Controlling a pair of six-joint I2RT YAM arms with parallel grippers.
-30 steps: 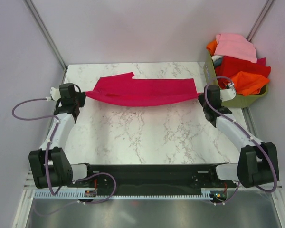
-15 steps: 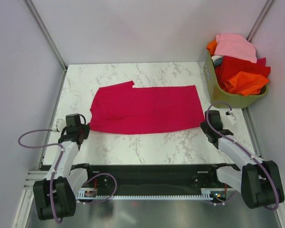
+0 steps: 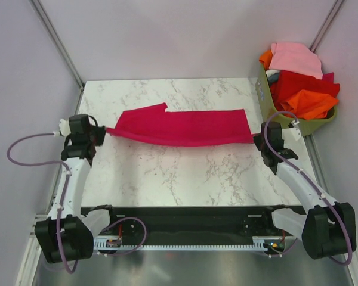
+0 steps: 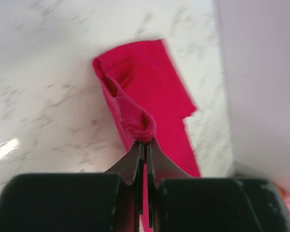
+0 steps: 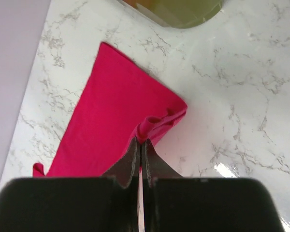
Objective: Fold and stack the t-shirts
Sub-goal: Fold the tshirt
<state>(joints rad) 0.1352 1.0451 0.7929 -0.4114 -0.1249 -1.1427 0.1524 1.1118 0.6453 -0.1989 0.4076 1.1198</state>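
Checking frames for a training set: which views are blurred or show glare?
Left wrist: soft all over, the crimson t-shirt edges smeared, a glare patch on the table. Right wrist: sharper, marble veins crisp, one bright glare spot near the lower right. Top external: evenly lit, sharp, no glare.

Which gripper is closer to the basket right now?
Right. The right gripper holds the shirt by one end, just beside the basket; the left gripper holds the other end, across the table.
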